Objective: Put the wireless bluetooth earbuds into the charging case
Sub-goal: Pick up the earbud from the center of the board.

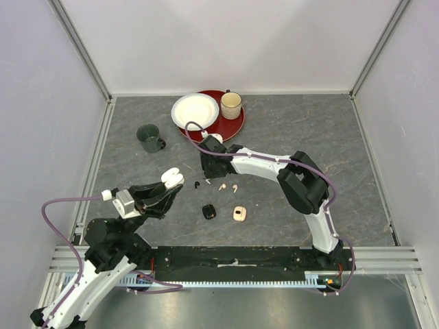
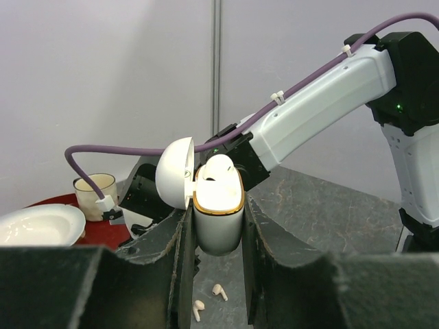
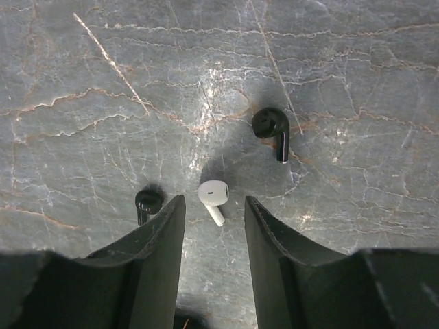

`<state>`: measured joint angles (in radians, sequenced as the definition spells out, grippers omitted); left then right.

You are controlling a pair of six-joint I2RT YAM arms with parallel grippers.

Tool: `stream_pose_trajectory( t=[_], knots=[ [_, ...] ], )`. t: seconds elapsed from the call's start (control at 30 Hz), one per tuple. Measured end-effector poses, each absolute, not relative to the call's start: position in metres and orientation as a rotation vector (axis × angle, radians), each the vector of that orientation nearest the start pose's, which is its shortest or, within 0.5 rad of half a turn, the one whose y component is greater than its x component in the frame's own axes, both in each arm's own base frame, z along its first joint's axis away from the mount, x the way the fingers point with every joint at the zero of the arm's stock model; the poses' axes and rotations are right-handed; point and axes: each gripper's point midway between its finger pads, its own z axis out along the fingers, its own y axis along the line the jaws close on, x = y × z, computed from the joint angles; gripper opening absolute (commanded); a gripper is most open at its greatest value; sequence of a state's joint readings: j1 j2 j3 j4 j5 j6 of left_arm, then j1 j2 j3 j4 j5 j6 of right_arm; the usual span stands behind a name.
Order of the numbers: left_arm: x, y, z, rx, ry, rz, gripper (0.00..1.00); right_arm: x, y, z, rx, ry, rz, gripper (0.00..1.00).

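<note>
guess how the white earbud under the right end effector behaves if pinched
Probably light: the white earbud is tiny beside the right end effector. Its glossy rounded head may squirt out of a pinch. Lying loose on the table, it could skid or spin if nudged.
</note>
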<state>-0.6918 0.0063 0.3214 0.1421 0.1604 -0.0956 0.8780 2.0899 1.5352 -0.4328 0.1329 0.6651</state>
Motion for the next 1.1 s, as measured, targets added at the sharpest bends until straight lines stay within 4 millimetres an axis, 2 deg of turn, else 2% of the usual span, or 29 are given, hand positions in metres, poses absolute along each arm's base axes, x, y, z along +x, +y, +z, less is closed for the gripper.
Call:
stream_pose_trajectory(
  t=[0.27, 0.77, 0.97, 1.1],
  knots=[
    [0.142, -0.159, 0.316, 0.487, 1.062, -0.779, 0.02, 0.318, 0.391, 0.024, -0.253, 2.598, 0.369, 0.44],
    [0.144, -0.159, 0.311, 0.492, 1.083, -0.776, 0.02, 0.319, 0.393, 0.022, -0.298, 2.576, 0.288, 0.36],
    [0.144, -0.159, 0.311, 0.493, 1.085, -0.775, 0.02, 0.321, 0.394, 0.022, -0.306, 2.57, 0.274, 0.22],
    [0.144, -0.16, 0.311, 0.493, 1.087, -0.775, 0.02, 0.322, 0.393, 0.022, -0.301, 2.565, 0.264, 0.18]
  ],
)
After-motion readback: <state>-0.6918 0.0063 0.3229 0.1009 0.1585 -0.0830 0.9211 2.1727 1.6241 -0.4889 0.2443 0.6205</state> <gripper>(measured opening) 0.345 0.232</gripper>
